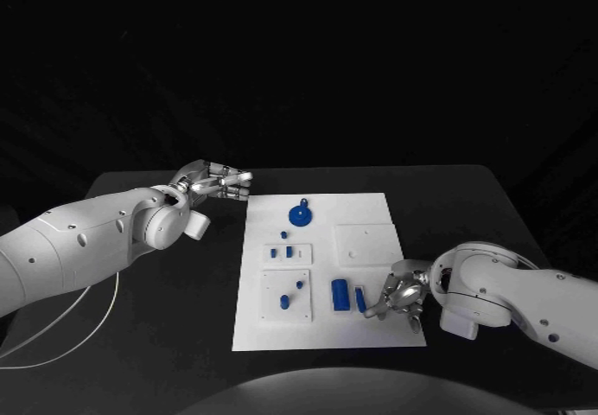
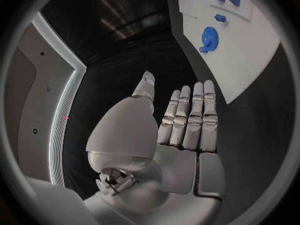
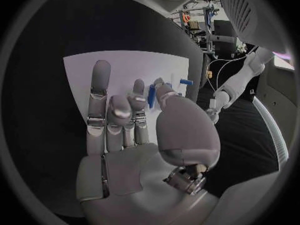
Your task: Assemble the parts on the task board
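Left hand (image 1: 214,183) hovers empty, fingers straight, off the board's (image 1: 374,333) far-left corner; right hand (image 1: 401,298) hovers over a blue bar (image 1: 360,299) at the board's near right; gear (image 1: 299,213) lies far.

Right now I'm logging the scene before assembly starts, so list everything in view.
table: one, black, under everything.
task board: one, white, mid-table.
raised plates: three, white, on the board.
gear part: one, blue, far end of the board.
long parts: two, blue, side by side at the board's near right.
small parts: several, blue, on the left plates and by the gear.
cable: one, white, on the table's left.
left hand: silver, holding nothing, off the board's far left corner.
right hand: silver, fingertips over the right long part; holding nothing.
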Robot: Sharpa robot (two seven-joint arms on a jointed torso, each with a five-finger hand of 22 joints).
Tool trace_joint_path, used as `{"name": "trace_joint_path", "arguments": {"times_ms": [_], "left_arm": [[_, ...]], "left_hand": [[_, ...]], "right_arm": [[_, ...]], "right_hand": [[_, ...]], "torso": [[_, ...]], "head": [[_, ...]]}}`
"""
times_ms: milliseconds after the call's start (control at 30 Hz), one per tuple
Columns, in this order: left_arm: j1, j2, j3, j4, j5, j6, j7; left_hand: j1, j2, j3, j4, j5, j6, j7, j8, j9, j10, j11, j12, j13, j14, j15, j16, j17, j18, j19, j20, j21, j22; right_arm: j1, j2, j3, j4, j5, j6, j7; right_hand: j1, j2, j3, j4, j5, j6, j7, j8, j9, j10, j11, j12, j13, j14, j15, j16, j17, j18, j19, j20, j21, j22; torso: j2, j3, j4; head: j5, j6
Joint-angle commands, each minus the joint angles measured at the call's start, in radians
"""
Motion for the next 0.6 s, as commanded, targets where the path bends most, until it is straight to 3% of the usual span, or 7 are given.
{"name": "trace_joint_path", "arguments": {"times_ms": [33, 600], "left_arm": [[-0.001, 0.001, 0.001, 0.001, -0.005, 0.016, 0.002], [-0.001, 0.0, 0.0, 0.0, -0.006, 0.02, 0.0]], "left_hand": [[-0.002, 0.0, 0.002, 0.003, 0.0, -0.006, 0.0, -0.002, 0.001, -0.001, 0.002, 0.001, 0.0, -0.009, 0.0, 0.002, -0.001, -0.013, -0.006, -0.001, -0.002, -0.001], [-0.002, 0.0, 0.002, 0.003, 0.0, -0.006, 0.0, -0.002, 0.001, -0.001, 0.002, 0.001, 0.0, -0.009, 0.0, 0.002, -0.001, -0.013, -0.006, -0.001, -0.002, -0.001]], "right_arm": [[-0.001, 0.002, 0.0, -0.001, -0.004, 0.032, -0.001], [-0.001, 0.022, 0.0, -0.024, -0.016, -0.011, -0.018]], "right_hand": [[-0.006, 0.003, 0.002, -0.002, -0.004, 0.006, -0.002, -0.004, -0.001, 0.005, 0.0, -0.001, 0.001, 0.002, 0.001, 0.005, 0.002, -0.003, 0.039, 0.001, 0.007, -0.001], [-0.054, 0.034, 0.038, 0.025, -0.004, 0.004, -0.002, -0.003, 0.012, 0.008, 0.0, 0.003, 0.002, 0.002, 0.001, 0.01, 0.004, -0.003, 0.039, 0.001, 0.012, -0.001]], "torso": [[0.0, -0.0009, 0.0012], [0.0, -0.0006, 0.0008]], "head": [[0.0, -0.002], [0.002, -0.006]]}}
